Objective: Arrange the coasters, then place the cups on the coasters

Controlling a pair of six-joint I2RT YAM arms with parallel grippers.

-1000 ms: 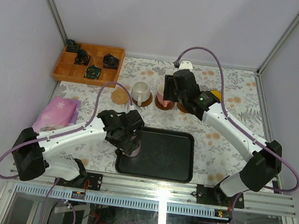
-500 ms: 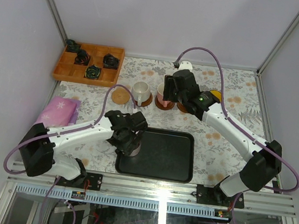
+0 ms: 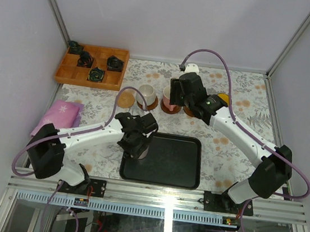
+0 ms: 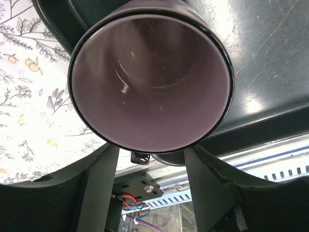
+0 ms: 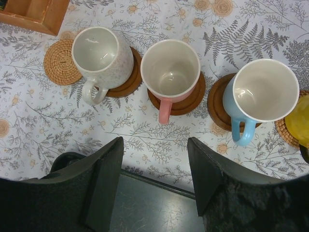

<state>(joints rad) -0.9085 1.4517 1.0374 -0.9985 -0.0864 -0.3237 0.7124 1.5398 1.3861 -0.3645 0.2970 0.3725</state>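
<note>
Left claw (image 3: 138,144) of mine straddles the mauve mug (image 4: 149,82) at the left end of the black tray (image 4: 270,63); whether I am clamped on it I cannot tell. Right claw (image 5: 154,142), fingers apart and empty, hovers over the surface (image 5: 145,128) facing the cream mug (image 5: 99,50), pink-handled mug (image 5: 170,67) and blue mug (image 5: 265,89), each on a brown coaster (image 5: 194,98).

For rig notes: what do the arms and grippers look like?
The left arm and right arm: white links, black joints, a purple cable each. The left gripper and right gripper: two broad black fingers. A green light on the right arm.
</note>
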